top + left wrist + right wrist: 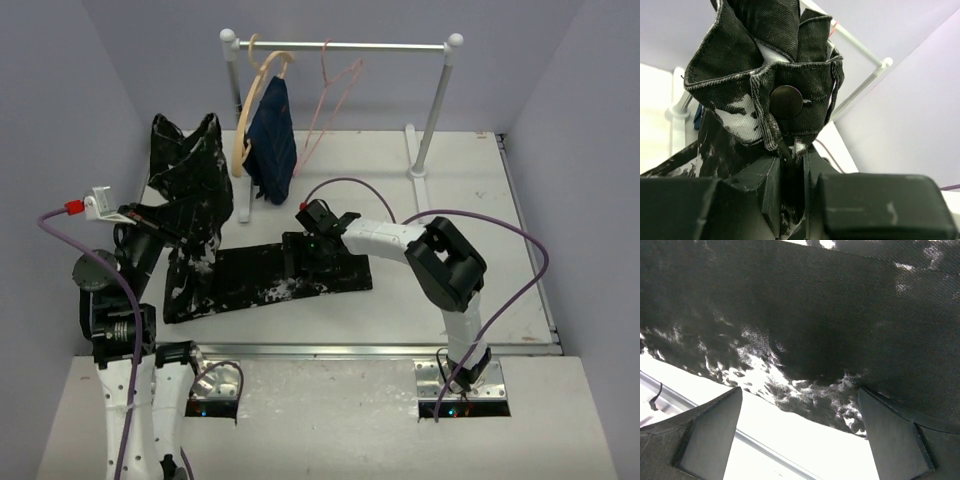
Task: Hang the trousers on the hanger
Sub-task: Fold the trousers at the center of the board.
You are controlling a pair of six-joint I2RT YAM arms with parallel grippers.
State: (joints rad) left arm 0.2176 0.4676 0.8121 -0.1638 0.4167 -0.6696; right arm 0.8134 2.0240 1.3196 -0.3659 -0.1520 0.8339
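The black white-speckled trousers lie on the table, legs stretched right, waist lifted at the left. My left gripper is shut on the waistband and holds it raised; the left wrist view shows the waistband button just above my closed fingers. My right gripper is open and sits low over the trouser legs; its wrist view shows the speckled cloth between the spread fingertips. The pink wire hanger hangs on the rail at the back.
A white clothes rail stands at the back on two posts. A tan wooden hanger with a navy garment hangs on its left part. A metal strip runs along the table's near edge.
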